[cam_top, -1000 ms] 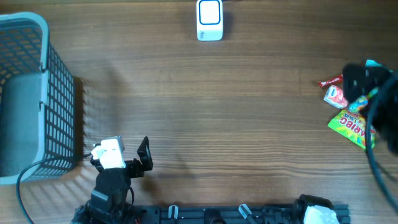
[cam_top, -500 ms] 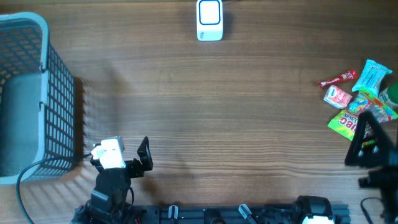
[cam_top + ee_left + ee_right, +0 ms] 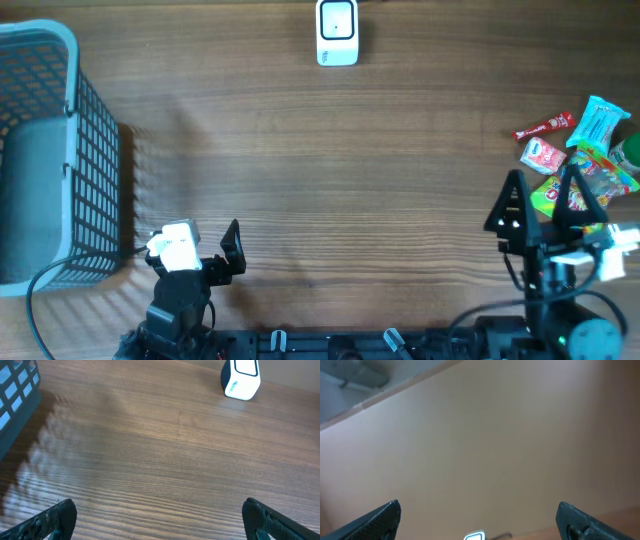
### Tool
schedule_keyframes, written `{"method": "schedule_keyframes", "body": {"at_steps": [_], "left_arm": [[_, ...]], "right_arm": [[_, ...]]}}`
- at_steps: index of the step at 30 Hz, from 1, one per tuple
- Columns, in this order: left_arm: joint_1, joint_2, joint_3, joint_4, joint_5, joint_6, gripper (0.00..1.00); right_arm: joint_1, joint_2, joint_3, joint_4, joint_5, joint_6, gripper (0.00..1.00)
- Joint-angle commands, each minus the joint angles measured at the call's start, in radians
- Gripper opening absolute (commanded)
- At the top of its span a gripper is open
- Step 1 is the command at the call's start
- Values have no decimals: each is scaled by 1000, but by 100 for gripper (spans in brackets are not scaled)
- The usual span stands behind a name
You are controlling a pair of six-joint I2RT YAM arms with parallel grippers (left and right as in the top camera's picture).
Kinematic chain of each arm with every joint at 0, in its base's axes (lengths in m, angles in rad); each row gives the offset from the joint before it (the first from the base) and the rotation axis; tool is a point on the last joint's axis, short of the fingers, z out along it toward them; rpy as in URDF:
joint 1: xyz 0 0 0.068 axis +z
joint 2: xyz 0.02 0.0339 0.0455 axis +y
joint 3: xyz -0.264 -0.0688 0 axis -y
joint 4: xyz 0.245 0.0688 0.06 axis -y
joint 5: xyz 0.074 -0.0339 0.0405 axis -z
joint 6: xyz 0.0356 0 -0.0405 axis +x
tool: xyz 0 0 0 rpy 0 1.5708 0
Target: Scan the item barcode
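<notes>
A: Where is the barcode scanner (image 3: 337, 32)?
B: At the far edge of the wooden table (image 3: 350, 180), white and upright.
A: And the items?
B: A heap of snack packets well to the scanner's right and nearer the robot: a yellow Haribo bag (image 3: 543, 198), a small red-and-white packet (image 3: 541, 156), a red stick wrapper (image 3: 541, 128) and a light blue packet (image 3: 597, 122).
A: The right gripper (image 3: 545, 190)?
B: On the near side of that heap, jaws spread wide, nothing between them. From overhead its fingers overlap the Haribo bag; whether they touch it I cannot tell.
A: The left gripper (image 3: 159, 510)?
B: Left of the scanner at the near edge, likewise wide and empty, over bare wood. The grey mesh basket (image 3: 40, 150) sits further left.
</notes>
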Motion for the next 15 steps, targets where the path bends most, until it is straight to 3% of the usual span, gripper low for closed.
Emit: {"method": "schedule_keyframes", "body": {"at_steps": [1,10,15], "left_arm": [[-3,-5,-5,2,-13,-2,100],[-3,-5,-5,2,-13,-2,100],[-3,-5,-5,2,-13,-2,100]], "right_arm": [[5,-63,-127,93,58,5,100],[5,-84,-318,181,162,76,100],[6,-84,-325,43,195,72,100]]}}
